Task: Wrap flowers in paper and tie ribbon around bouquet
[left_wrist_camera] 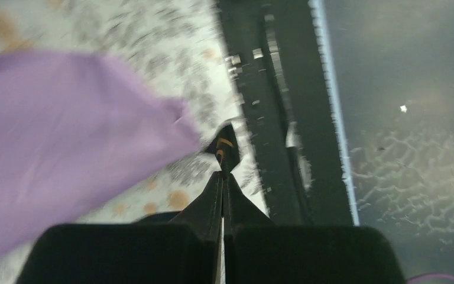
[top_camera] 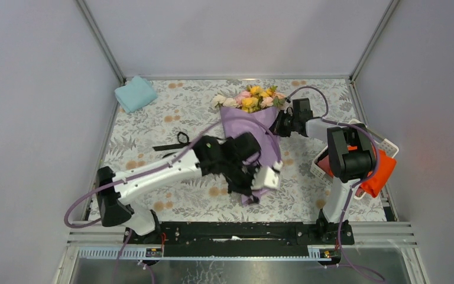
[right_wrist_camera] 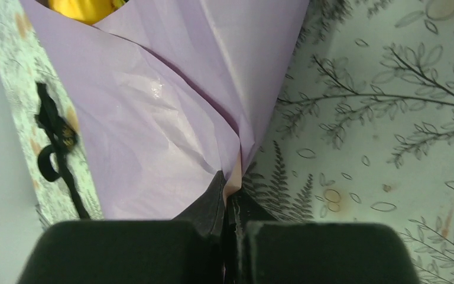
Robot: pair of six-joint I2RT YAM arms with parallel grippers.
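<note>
The bouquet lies on the patterned table, its yellow, pink and white flowers (top_camera: 253, 99) at the far end of a lilac paper (top_camera: 249, 121) cone. My right gripper (top_camera: 279, 125) is shut on the paper's right edge (right_wrist_camera: 153, 118), pinching a fold at its tips (right_wrist_camera: 230, 188). A yellow bloom (right_wrist_camera: 86, 7) shows at the cone's mouth. My left gripper (top_camera: 240, 186) hangs over the cone's narrow near end, shut (left_wrist_camera: 223, 174) on a short piece of black ribbon (left_wrist_camera: 224, 149) with gold lettering. The paper (left_wrist_camera: 65, 136) lies to its left. More ribbon (top_camera: 176, 141) (right_wrist_camera: 56, 142) lies left of the cone.
A folded light blue cloth (top_camera: 135, 93) sits in the far left corner. A white basket (top_camera: 384, 142) holding an orange cloth (top_camera: 379, 174) stands by the right arm. The black rail (top_camera: 242, 231) runs along the near edge, close ahead of the left gripper.
</note>
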